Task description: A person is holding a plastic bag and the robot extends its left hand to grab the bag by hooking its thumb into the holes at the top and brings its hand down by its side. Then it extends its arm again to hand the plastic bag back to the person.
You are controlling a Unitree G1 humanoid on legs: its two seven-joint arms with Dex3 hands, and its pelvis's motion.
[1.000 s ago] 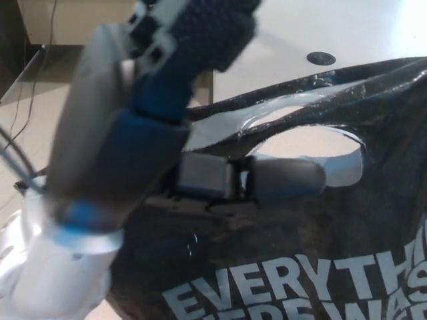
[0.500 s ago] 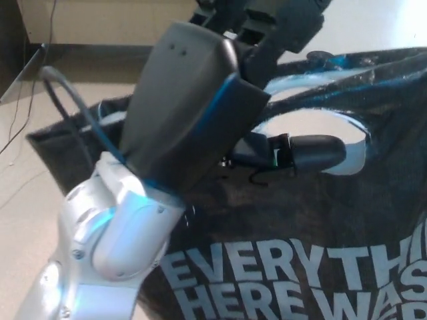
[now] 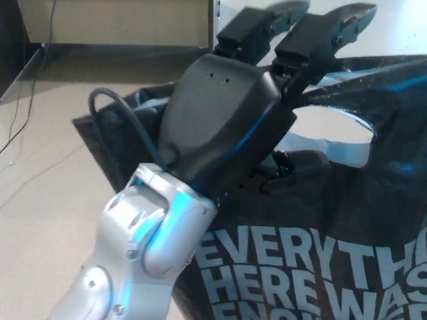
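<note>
A black plastic bag with white lettering fills the right and lower part of the head view. Its handle hole opens near the top right. My left hand, black with a silver wrist, reaches up and forward from the lower left. Its thumb lies in front of the bag, by the lower edge of the handle hole. The two thick fingers point up, straight and apart, above the bag's top edge. My right hand does not show, and no person is in view.
A light wooden cabinet stands along the back, with dark furniture at the far left. A thin cable trails over the beige floor on the left. A black cable loops from my left wrist.
My left hand has swung downward and forward, its wrist and forearm coming into view. The thumb has stayed in front of the bag, and the bag has shifted slightly.
</note>
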